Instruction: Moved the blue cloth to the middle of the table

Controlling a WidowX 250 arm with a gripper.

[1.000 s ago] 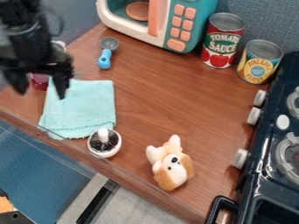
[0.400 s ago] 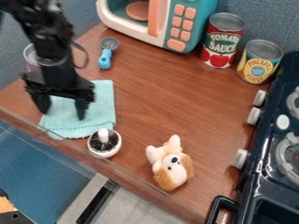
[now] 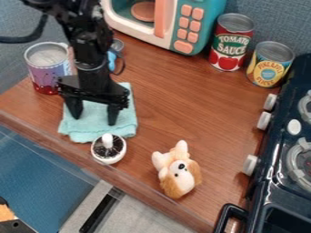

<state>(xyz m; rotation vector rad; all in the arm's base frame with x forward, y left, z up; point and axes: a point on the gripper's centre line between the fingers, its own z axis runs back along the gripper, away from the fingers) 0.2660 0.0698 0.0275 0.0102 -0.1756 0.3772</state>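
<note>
Step in hand: judged to be the shifting of the cloth [image 3: 126, 124] across the counter [image 3: 182, 91]. The pincer [image 3: 95, 113] is down over the cloth, its two fingers standing well apart, with cloth visible between them. No fold is seen nipped; whether the tips bear on the fabric cannot be confirmed.

Location: the cloth lies on the left part of the counter, between the large tin [image 3: 46, 68] and the white toy mushroom, short of the middle. Task judged incomplete.

Next move: should carry the cloth rightwards, either by light downward pressure and a level drag, or by closing on a fold. The mushroom is at the cloth's lower edge, contact undetermined, and could be caught; a course slightly away from it is advised.

Materials: cloth pale blue, matte, soft, roughly square, with an uneven lower edge; likely to rumple if pushed. Counter reddish-brown, wood-grained, flat. Mushroom round, with dark gills and upright white stem. Toy dog [image 3: 177, 173] plush, tan and white. Tin cylindrical, rigid.
</note>
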